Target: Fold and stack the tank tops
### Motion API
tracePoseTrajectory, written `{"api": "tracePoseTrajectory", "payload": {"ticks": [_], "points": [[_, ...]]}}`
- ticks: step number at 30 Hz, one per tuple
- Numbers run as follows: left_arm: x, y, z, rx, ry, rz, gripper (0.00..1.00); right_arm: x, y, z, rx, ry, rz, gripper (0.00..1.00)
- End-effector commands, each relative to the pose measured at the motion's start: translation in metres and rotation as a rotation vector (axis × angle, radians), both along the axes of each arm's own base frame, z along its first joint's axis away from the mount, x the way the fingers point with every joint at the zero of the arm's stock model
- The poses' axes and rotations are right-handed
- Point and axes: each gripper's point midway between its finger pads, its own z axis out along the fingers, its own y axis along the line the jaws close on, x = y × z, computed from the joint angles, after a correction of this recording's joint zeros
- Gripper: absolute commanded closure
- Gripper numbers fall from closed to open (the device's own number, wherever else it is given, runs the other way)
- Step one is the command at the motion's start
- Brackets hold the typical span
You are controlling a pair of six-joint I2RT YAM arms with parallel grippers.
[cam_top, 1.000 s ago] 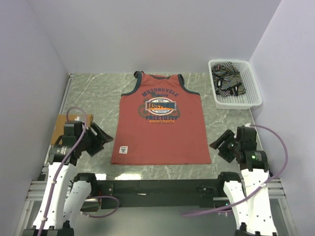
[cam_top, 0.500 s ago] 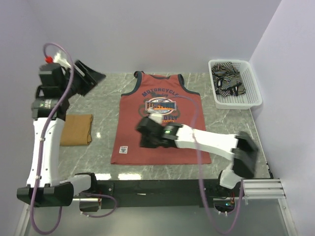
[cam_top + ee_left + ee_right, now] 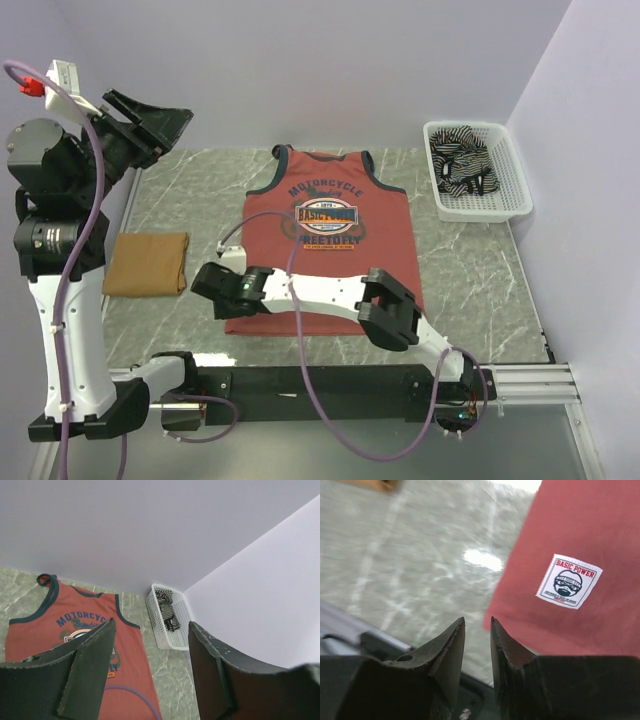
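Item one: brick-red tank top (image 3: 330,240). It is lying flat and face up at the middle of the table (image 3: 470,270), unfolded. The neck is pointing to the far wall and the hem toward my bases, so the long axis is running near to far. A white hem label (image 3: 569,581) is sitting by its near-left corner.

Item two: mustard-tan top (image 3: 147,263). It is resting as a folded packet at the left of the table, well apart from the red one.

Item three: striped top (image 3: 462,165). It is lying bunched inside the white basket (image 3: 520,200) at the far right corner.

Progress, as I am judging it: one of three is folded, one is spread and waiting for its folds, one is not yet out of the basket, and no stack is begun.

My right claw (image 3: 212,285) is reaching low across to the red top's near-left corner. Its jaws are only narrowly parted, gripping nothing, with the tips just beside the hem edge.

My left claw (image 3: 160,120) is hanging high over the far-left corner — jaws wide, carrying nothing.
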Motion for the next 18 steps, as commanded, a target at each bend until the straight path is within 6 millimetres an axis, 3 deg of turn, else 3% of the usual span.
{"api": "tracePoseTrajectory", "payload": {"ticks": [1,7,18], "points": [[0.006,-0.001,-0.005,0.014,0.002,-0.017,0.35,0.002,0.005,-0.006,-0.028,-0.011,0.006,0.66],[0.01,-0.005,-0.017,0.006,0.021,-0.039,0.37,-0.003,0.006,-0.027,-0.089,-0.005,0.024,0.67],[0.025,-0.003,-0.047,0.003,0.078,-0.033,0.38,-0.02,0.006,-0.045,-0.134,-0.005,0.046,0.66]]}}
